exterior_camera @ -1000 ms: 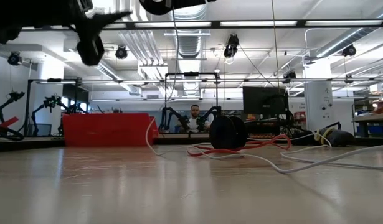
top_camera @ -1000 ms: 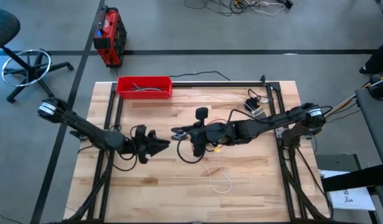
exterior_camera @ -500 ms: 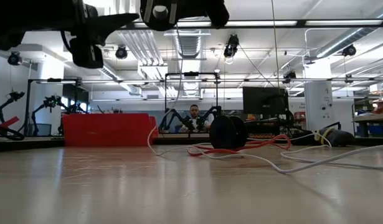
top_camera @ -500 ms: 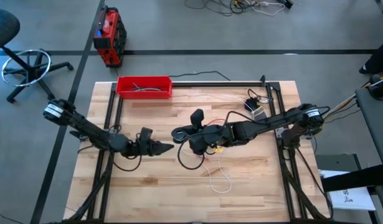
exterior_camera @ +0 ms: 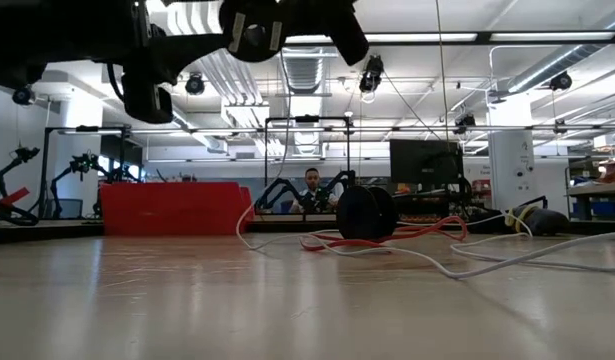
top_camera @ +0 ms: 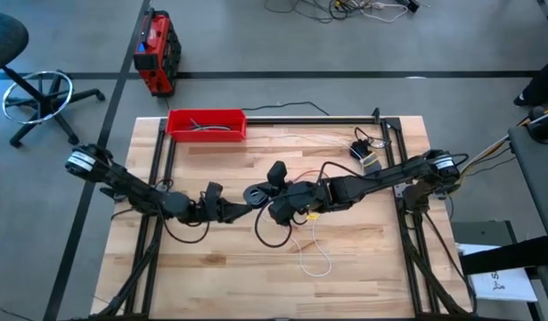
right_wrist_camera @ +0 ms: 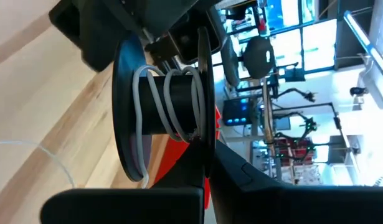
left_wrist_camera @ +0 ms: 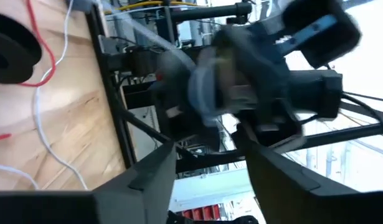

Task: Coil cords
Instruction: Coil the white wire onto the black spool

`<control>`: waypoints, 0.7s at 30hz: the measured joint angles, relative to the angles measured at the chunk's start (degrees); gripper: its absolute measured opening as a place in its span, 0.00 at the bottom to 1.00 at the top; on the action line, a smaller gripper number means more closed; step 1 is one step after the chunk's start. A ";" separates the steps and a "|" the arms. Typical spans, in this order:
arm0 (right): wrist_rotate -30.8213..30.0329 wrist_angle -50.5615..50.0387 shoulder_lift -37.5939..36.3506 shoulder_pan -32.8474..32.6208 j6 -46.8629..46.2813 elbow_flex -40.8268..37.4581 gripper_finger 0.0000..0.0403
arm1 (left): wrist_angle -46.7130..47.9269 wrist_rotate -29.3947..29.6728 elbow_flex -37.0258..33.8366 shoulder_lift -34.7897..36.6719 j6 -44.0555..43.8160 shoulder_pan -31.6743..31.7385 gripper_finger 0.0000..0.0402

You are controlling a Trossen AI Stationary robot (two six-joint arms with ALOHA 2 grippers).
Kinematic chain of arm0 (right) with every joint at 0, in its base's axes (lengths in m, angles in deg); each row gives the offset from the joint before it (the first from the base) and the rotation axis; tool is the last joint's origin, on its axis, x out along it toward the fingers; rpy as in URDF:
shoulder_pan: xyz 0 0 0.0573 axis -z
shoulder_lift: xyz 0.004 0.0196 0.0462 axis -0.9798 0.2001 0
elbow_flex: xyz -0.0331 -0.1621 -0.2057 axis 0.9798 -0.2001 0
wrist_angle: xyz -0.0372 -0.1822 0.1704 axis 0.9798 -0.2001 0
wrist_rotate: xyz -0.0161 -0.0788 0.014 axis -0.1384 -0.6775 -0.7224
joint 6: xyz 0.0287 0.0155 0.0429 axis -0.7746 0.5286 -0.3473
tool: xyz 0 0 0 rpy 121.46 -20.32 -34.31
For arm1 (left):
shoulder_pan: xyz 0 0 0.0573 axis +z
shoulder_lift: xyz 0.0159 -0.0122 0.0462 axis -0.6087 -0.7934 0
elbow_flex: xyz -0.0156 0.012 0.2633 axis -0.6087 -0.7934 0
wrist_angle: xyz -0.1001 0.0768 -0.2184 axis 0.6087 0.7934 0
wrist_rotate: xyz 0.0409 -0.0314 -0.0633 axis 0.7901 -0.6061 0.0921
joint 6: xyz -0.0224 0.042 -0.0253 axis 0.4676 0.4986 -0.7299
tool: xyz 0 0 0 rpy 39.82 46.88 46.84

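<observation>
My right gripper (top_camera: 260,194) hangs over the table's middle, shut on a black spool (right_wrist_camera: 166,106) that has a few turns of the white cord (right_wrist_camera: 172,93) around its core. The rest of the white cord (top_camera: 316,251) lies in loose loops on the wood. A second black spool (exterior_camera: 365,212) rests on the table with the red cord (exterior_camera: 427,231) trailing from it. My left gripper (top_camera: 245,211) is open, in the air just left of the held spool and pointing at it, with nothing between its fingers (left_wrist_camera: 147,177). My right gripper has the rim of one disc between its two fingers (right_wrist_camera: 238,180), the other disc outside them. The spool is lifted clear of the table. The white cord leaves it slack and runs down to the wood (right_wrist_camera: 51,158).
A red tray (top_camera: 207,123) with dark cables stands at the far left of the table. A small black and white device (top_camera: 363,153) lies at the far right. Dark frame rails (top_camera: 162,160) run along the table's sides. Bare wood lies along the near edge.
My left gripper has moved toward the table's right, closer to the held spool, turning as it went. My right gripper has shifted slightly toward the left and has turned about its wrist, keeping the spool in the air.
</observation>
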 joint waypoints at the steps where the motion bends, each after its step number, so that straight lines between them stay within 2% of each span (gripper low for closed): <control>1: 0.00 0.66 0.00 0.00 0.29 0.00 0.00 | 0.01 0.00 0.00 -0.38 -0.31 0.04 0.43; 9: -1.30 1.09 -0.02 -0.34 2.23 0.00 0.00 | -0.14 0.46 0.84 -2.32 -0.06 0.40 0.27; 15: -1.40 1.08 -0.02 -1.24 3.26 0.00 0.00 | -0.06 3.23 1.26 -2.86 0.23 0.74 0.22; 21: -1.37 1.13 -0.02 -1.25 3.52 0.00 0.00 | -0.10 3.23 2.37 -2.85 1.92 0.92 0.20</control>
